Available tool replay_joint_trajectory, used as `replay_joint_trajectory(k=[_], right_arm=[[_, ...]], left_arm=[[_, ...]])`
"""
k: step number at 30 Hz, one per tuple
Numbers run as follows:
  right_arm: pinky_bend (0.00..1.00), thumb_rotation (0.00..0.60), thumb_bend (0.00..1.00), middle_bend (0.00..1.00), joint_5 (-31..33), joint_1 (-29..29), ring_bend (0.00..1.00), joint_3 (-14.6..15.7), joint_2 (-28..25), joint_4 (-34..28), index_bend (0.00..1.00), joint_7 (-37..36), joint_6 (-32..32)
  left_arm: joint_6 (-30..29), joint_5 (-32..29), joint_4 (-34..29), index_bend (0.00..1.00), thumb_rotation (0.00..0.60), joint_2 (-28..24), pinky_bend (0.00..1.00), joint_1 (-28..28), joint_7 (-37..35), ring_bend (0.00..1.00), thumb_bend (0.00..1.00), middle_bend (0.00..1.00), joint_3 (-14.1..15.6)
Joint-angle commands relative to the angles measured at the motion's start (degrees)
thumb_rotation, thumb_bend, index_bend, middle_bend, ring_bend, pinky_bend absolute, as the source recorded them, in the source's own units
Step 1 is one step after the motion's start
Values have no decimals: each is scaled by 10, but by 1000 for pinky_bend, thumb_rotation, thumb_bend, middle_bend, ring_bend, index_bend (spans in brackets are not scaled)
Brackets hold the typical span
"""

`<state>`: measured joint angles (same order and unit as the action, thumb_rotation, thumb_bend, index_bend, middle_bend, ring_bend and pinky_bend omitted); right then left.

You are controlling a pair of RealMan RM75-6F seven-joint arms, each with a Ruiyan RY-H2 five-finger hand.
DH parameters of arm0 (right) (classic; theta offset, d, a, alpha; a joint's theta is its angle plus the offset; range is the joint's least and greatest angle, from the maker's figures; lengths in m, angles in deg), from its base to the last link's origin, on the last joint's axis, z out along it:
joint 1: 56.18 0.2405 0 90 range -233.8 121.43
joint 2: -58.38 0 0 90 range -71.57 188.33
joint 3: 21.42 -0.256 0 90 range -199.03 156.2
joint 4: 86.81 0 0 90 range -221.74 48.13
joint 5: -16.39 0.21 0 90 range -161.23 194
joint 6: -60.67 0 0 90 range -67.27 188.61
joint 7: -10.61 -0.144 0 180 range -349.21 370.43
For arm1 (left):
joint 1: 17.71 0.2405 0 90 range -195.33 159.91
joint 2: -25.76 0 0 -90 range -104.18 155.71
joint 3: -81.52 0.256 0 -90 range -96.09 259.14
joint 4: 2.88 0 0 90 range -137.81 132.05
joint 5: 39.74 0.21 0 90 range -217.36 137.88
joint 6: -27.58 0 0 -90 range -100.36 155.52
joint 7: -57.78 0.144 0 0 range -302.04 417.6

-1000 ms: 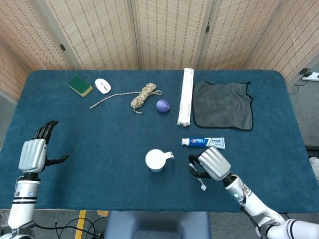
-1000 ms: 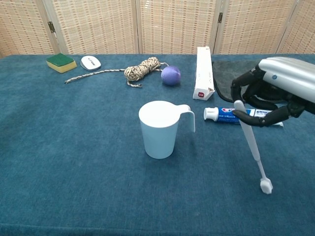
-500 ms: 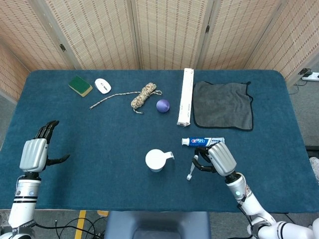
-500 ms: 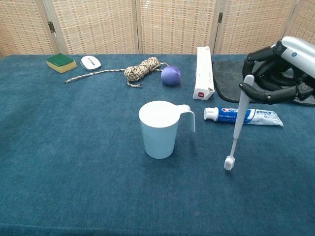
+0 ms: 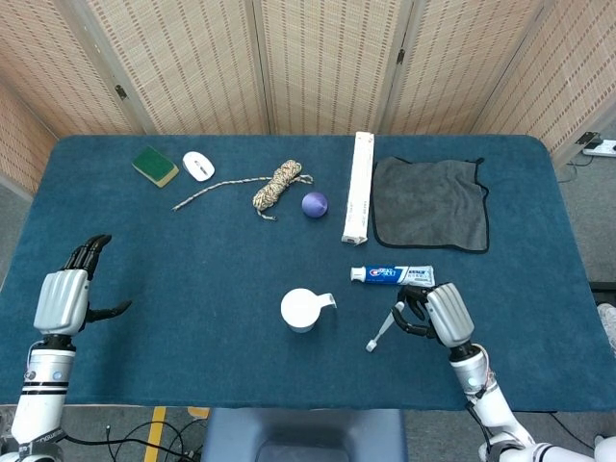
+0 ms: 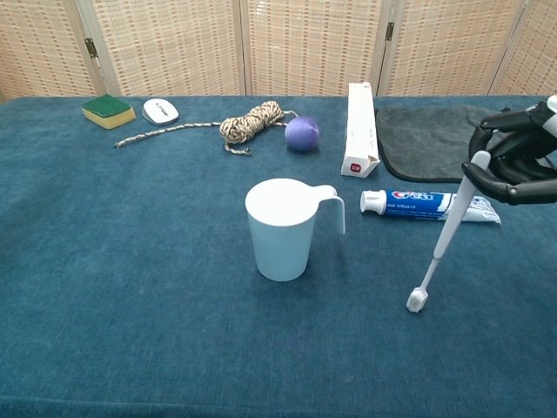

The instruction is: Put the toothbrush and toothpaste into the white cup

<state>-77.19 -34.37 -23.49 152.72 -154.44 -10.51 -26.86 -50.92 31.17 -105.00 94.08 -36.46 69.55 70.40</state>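
The white cup (image 5: 300, 310) (image 6: 285, 228) stands upright near the table's front middle, handle to the right. My right hand (image 5: 441, 313) (image 6: 520, 155) grips a white toothbrush (image 5: 383, 329) (image 6: 446, 235) by its handle end; the brush hangs tilted, bristle head low and toward the cup, well right of it. The toothpaste tube (image 5: 392, 275) (image 6: 428, 205) lies flat behind the brush, cap to the left. My left hand (image 5: 65, 296) hovers open at the front left, far from everything.
A white box (image 5: 359, 200) and a grey cloth (image 5: 430, 203) lie behind the toothpaste. A purple ball (image 5: 315, 204), coiled rope (image 5: 277, 185), white mouse (image 5: 197, 166) and green sponge (image 5: 154, 165) sit along the back.
My right hand has drawn back to the right with the toothbrush; the brush swung so its head now points down and left toward the cup. The left hand stayed put.
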Motion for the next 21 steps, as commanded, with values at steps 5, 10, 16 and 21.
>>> replay_joint_trajectory(k=[5,10,16,21], right_arm=[[984,600,350,892,10,-31,1000,14,-32,-27,482,-6,-7],[984,600,308,880,18,-55,1000,30,-67,-55,222,3,-2],[984,600,245,861,26,-75,1000,36,-102,-80,13,5,-1],[984,600,226,858,12,-72,1000,45,-146,-104,40,49,17]], left_arm=[[3,1,0,117,600,-5,445,2,2,189,120,148,4],[2,3,-2,117,600,-7,445,1,1,189,121,148,2],[3,9,-6,117,600,-8,445,0,4,189,120,148,5],[1,11,-9,117,600,-9,445,0,7,189,120,148,4]])
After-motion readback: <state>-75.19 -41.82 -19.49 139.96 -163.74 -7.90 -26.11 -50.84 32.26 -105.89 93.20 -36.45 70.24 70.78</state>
